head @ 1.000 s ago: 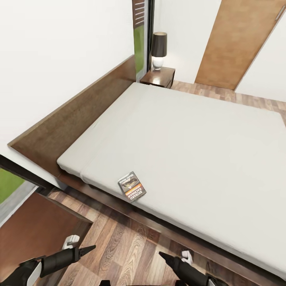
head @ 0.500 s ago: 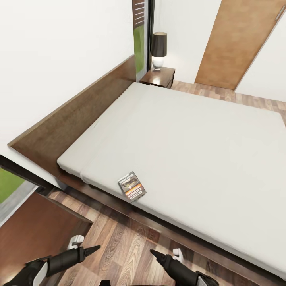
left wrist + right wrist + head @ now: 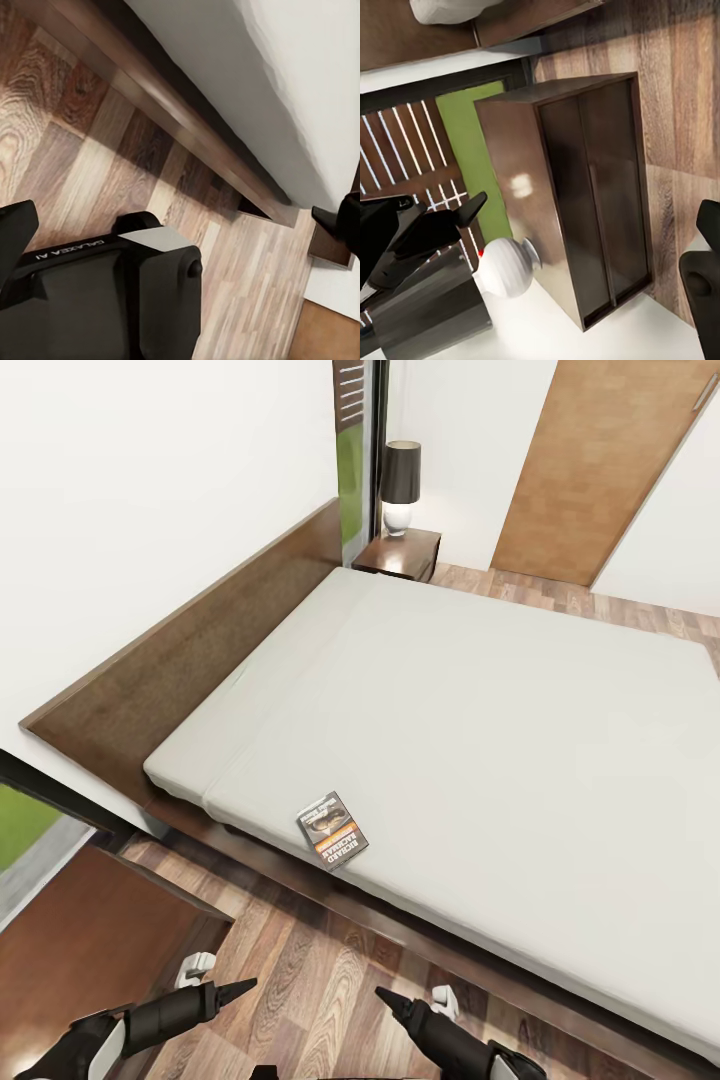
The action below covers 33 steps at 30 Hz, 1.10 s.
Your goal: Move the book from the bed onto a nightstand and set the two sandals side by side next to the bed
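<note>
The book lies flat near the closest edge of the bed, grey cover with an orange band. One nightstand stands at the bed's far corner. Another nightstand is at my lower left, and the right wrist view shows this dark cabinet too. My left gripper and right gripper hover low over the wood floor, short of the bed frame, both open and empty. The left gripper's fingers sit far apart at that picture's edges. The sandals are out of view.
A dark-shaded lamp sits on the far nightstand. A white-based lamp stands on the near one. The long headboard runs along the left wall. A brown door is beyond the bed. Wood floor lies between me and the bed frame.
Both grippers have drifted inward toward each other over the floor, the right one more. The book and the bed have not moved.
</note>
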Available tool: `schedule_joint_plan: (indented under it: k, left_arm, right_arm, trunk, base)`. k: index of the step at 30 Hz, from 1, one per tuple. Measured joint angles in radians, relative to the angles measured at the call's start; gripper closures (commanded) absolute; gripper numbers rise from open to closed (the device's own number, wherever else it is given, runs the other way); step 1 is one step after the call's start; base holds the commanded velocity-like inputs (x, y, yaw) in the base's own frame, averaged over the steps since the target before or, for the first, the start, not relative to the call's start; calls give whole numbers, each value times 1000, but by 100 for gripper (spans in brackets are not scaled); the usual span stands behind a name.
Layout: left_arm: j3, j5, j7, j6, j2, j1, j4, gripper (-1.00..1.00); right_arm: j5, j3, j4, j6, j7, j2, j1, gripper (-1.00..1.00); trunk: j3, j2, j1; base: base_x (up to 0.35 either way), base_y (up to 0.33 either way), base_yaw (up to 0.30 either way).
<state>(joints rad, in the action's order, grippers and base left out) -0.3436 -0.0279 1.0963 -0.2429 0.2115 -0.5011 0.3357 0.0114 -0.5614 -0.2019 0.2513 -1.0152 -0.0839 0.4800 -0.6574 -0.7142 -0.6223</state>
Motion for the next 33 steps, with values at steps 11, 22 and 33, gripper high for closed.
schedule_joint_plan:
  k: [11,22,33]
  left_arm:
    - [2,-1,-3,0,-6,0,-13,-100]
    - [3,-1,-35,0,-15,0,-14,-100]
    - [5,-1,-35,0,-16,0,-13,-100]
  right_arm:
    - [-326,-8,1,-6,35,-16,1,-100]
    - [-378,-5,4,-5,48,-48,50,-100]
    - [-374,5,4,-5,37,-55,119,-100]
  trunk:
    - [0,0,0]
    - [0,0,0]
    - [0,0,0]
  base:
    - [0,0,0]
    - [0,0,0]
    - [0,0,0]
